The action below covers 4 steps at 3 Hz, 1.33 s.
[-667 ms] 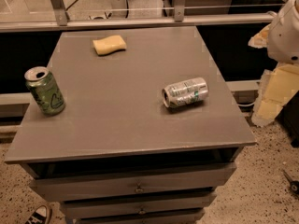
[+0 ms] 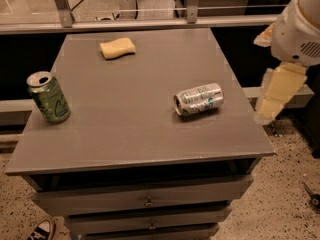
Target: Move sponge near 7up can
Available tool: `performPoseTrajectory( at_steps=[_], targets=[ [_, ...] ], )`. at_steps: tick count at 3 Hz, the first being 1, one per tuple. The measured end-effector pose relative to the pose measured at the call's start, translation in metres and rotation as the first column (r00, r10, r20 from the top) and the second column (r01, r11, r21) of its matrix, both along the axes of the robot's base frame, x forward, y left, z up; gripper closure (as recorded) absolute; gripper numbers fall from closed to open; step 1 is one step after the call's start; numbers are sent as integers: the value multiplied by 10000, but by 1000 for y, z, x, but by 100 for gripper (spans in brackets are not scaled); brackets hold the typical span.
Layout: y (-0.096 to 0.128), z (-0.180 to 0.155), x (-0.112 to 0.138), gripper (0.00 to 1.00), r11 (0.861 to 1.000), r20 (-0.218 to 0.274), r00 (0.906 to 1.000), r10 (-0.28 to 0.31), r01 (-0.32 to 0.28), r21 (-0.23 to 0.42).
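The pale-yellow sponge point(image 2: 117, 48) lies flat at the far left part of the grey table top point(image 2: 135, 129). The silver 7up can point(image 2: 198, 100) lies on its side right of the table's middle, well apart from the sponge. My gripper point(image 2: 274, 100), cream-coloured under the white arm point(image 2: 300, 29), hangs beside the table's right edge, a short way right of the 7up can and far from the sponge. It holds nothing that I can see.
An all-green can point(image 2: 49, 98) stands upright near the table's left edge. The table has drawers point(image 2: 147, 201) at the front. A glass railing point(image 2: 150, 19) runs behind it. A shoe point(image 2: 42, 230) shows on the floor at lower left.
The arm and gripper have shifted a little left and up, closer to the table's right edge. The sponge and both cans have not moved.
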<state>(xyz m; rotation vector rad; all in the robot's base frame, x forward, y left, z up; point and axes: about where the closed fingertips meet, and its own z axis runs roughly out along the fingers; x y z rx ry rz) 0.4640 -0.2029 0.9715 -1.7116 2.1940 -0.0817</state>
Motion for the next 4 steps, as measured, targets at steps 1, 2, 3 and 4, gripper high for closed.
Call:
performPoseTrajectory(
  at_steps=[1, 2, 3, 4],
  targets=[
    [33, -11, 58, 0, 9979, 444, 9988, 192, -219, 611],
    [80, -21, 118, 0, 9893, 976, 9945, 375, -507, 1369],
    [80, -21, 118, 0, 9893, 976, 9945, 375, -508, 1369],
    [102, -18, 133, 0, 9811, 1220, 9918, 376, -599, 1843]
  ],
)
